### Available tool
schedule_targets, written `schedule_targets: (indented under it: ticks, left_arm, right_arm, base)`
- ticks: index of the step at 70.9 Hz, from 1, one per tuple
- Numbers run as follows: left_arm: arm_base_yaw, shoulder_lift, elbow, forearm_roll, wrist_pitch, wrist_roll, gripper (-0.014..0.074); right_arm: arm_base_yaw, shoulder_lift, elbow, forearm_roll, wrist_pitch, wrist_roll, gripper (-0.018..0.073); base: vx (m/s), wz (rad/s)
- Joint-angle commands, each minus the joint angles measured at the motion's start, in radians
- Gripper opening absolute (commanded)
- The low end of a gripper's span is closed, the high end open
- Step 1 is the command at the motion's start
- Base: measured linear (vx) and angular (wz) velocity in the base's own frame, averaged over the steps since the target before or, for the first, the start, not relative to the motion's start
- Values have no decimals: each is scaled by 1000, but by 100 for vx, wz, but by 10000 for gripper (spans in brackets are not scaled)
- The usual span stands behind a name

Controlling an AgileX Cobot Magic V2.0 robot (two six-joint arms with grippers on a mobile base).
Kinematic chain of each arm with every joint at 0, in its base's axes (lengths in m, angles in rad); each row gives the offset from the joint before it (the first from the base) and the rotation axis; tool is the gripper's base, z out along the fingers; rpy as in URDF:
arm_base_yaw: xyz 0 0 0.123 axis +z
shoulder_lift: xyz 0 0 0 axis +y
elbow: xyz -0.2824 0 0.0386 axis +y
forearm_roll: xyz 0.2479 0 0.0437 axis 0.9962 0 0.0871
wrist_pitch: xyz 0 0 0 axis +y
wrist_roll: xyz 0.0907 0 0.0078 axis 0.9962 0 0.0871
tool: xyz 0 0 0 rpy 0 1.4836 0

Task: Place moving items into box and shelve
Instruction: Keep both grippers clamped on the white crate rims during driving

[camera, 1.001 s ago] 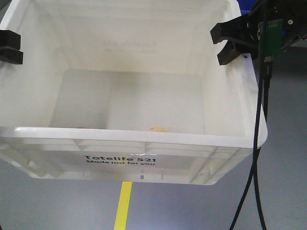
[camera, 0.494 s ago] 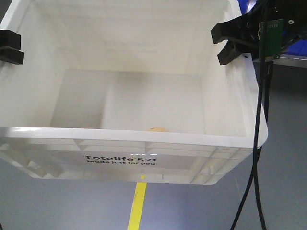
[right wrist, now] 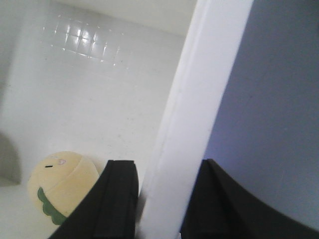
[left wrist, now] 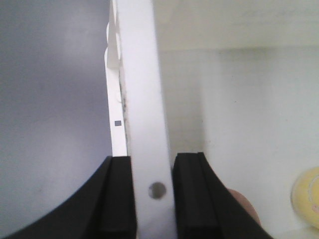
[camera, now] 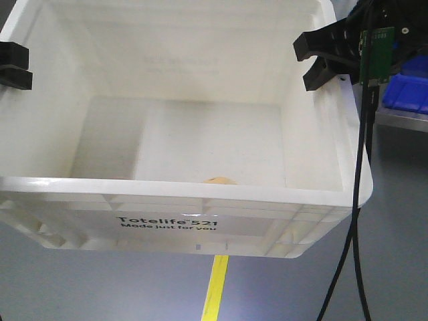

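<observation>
Item: yellow-tan bun toy (right wrist: 62, 186), green frill at its base, lying on the bottom of the white Totelife tote (camera: 167, 190), close to the near wall. Pinkish lump (left wrist: 244, 206) beside it, mostly hidden behind a jaw. Hold: left gripper (left wrist: 153, 169), jaws clamped across the tote's left wall; right gripper (right wrist: 167, 172), jaws pinching the right wall likewise. The opposed grips apparently carry the tote level above the yellow floor line (camera: 215, 287). Loading looks complete; shelving remains. Blue bin (camera: 409, 90) behind, right.
</observation>
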State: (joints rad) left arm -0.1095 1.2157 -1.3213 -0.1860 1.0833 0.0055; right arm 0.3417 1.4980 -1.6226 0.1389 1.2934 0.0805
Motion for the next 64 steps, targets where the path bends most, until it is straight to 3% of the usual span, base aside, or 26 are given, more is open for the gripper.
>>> schedule_targets:
  ticks: [1, 64]
  left_arm:
    - [-12, -35, -43, -122, -136, -6, -4]
    - [-12, -35, -43, -122, -136, -6, -4]
  right_arm:
    - [13, -54, -43, 132, -62, -32, -3]
    - [13, -54, -43, 132, -62, -32, -3]
  base:
    - [51, 9]
    - [52, 0]
